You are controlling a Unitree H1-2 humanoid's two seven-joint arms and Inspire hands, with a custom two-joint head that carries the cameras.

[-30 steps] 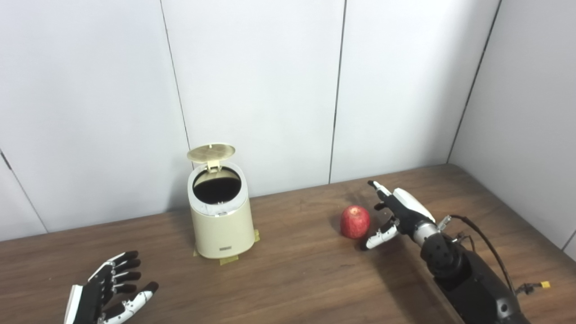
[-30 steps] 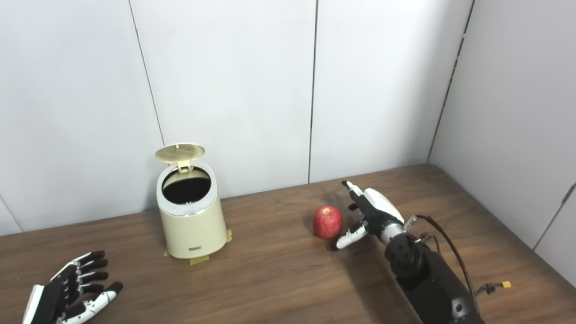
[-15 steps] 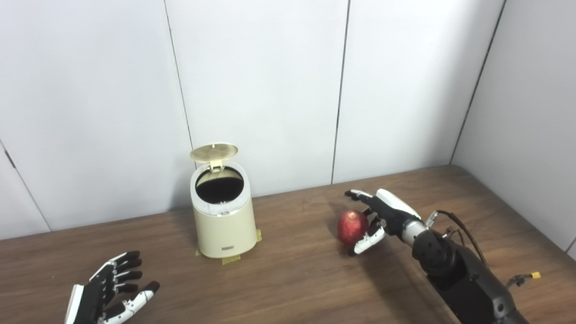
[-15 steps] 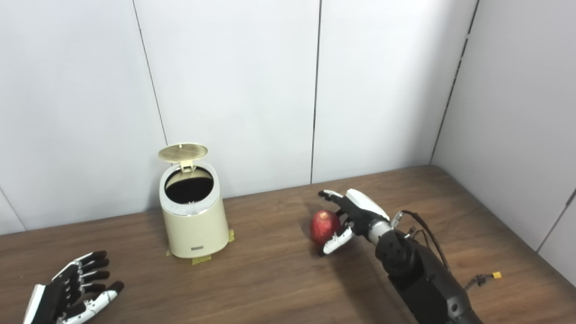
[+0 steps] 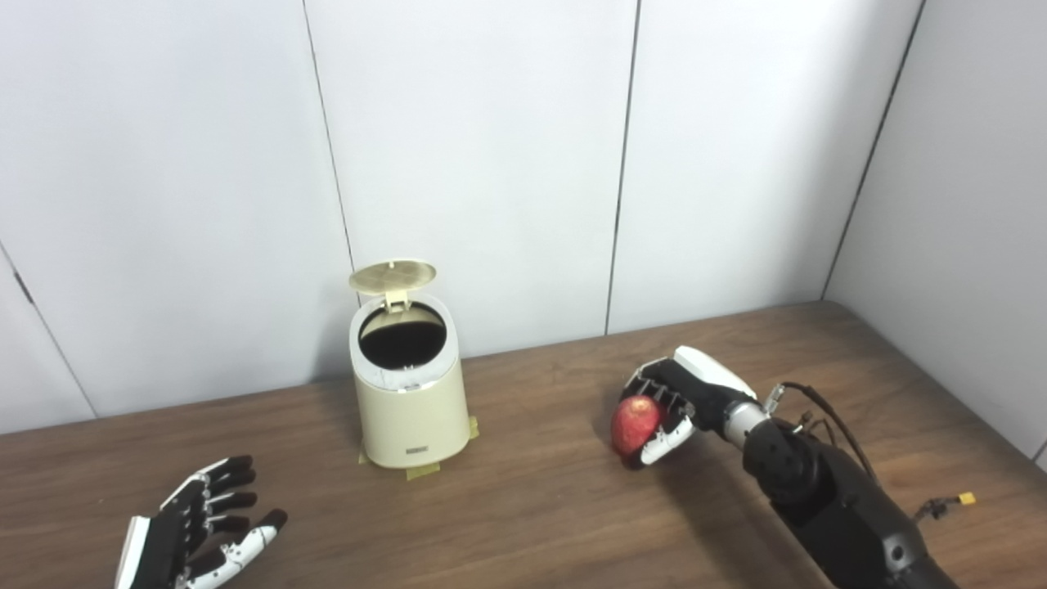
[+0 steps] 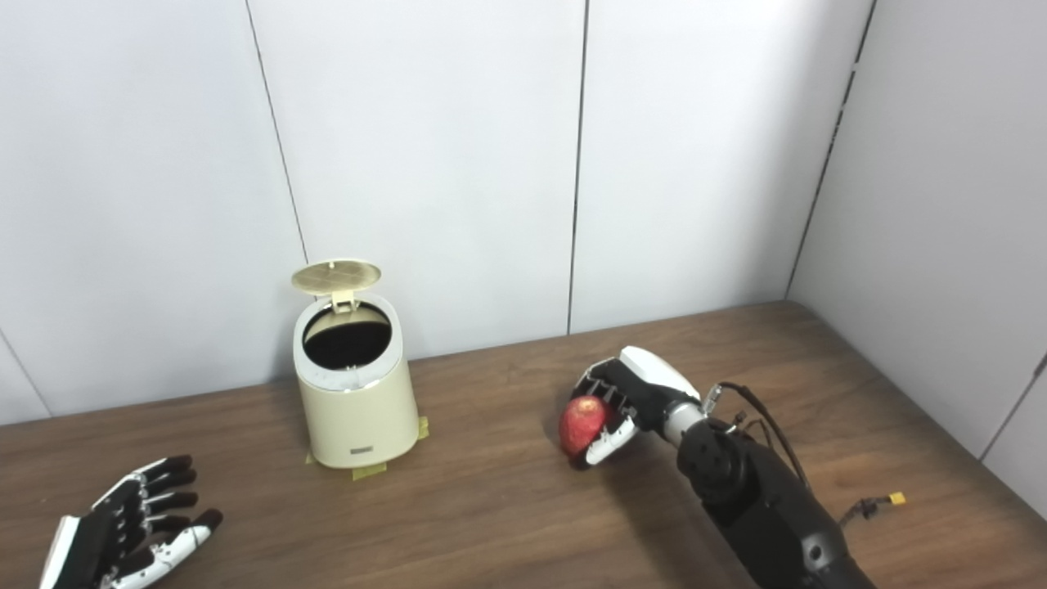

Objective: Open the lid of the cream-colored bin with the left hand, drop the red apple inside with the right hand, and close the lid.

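Left eye view shows us one brown wooden table [image 5: 523, 507] with a visible grain, backed by plain white wall panels [image 5: 474, 147] split by thin dark seams. Nothing stands on the bare wood between the apple and the bin.

We count one cream-colored, smooth cylindrical bin [image 5: 409, 393], standing upright near the wall on bits of yellowish tape [image 5: 425, 471] stuck to the table. Its round, ribbed lid [image 5: 393, 276] is swung up on the rear hinge, and the dark inside shows through the round mouth.

We count one glossy red round apple [image 5: 635, 424], well apart from the bin on its right. Our right hand [image 5: 683, 397], black with white shells, wraps it: fingers [image 5: 654, 384] curl round the far side and the black-tipped white thumb presses from the near side. We cannot tell whether the apple touches the table. A thin black cable [image 5: 826, 413] loops off the dark right forearm.

Our left hand [image 5: 192, 536] lies at the near left edge, holding nothing, its fingers half curled, well apart from the bin.
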